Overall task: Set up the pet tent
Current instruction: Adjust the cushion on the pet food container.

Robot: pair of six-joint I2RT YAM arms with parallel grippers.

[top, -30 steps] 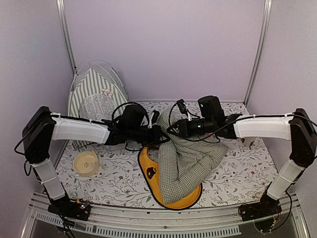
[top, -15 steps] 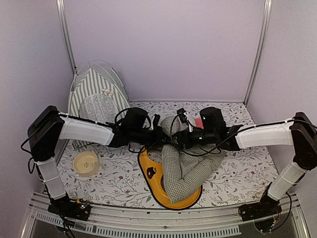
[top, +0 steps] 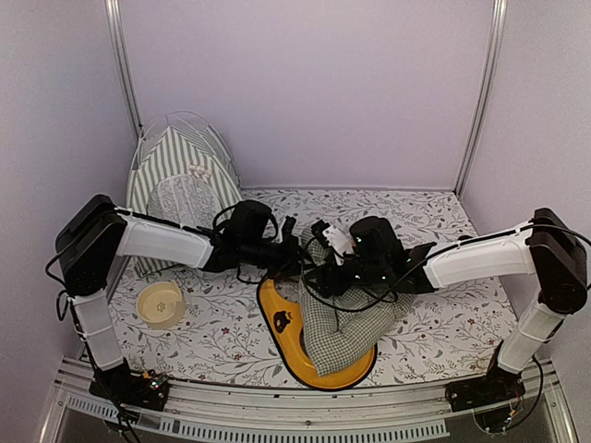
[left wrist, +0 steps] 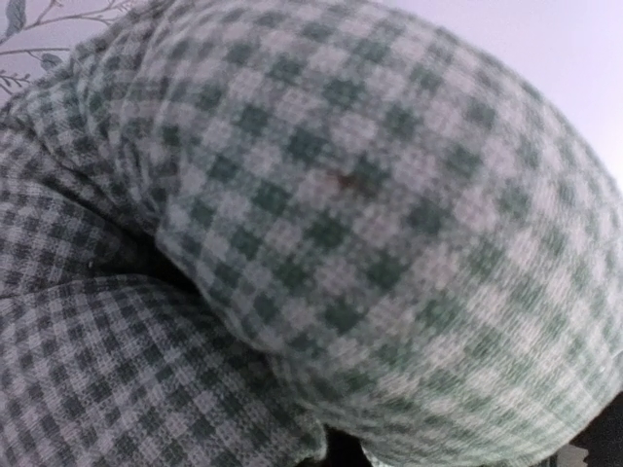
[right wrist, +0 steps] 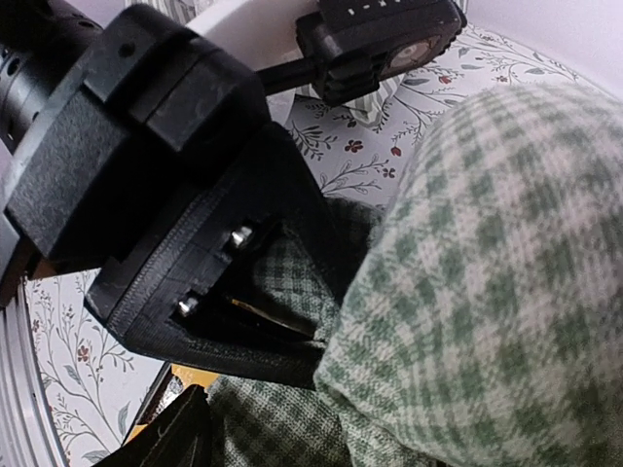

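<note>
l gripper [right wrist: 277,292] clamps cushion [top: 340,318], r gripper [top: 319,255] open

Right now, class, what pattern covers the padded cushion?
The cushion is green-and-white checked; clearest in the left wrist view.

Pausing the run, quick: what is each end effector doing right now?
Left end effector: closed, pinching the green-checked cushion.
Right end effector: at the same cushion; open; whether it is closing cannot be told.
</note>
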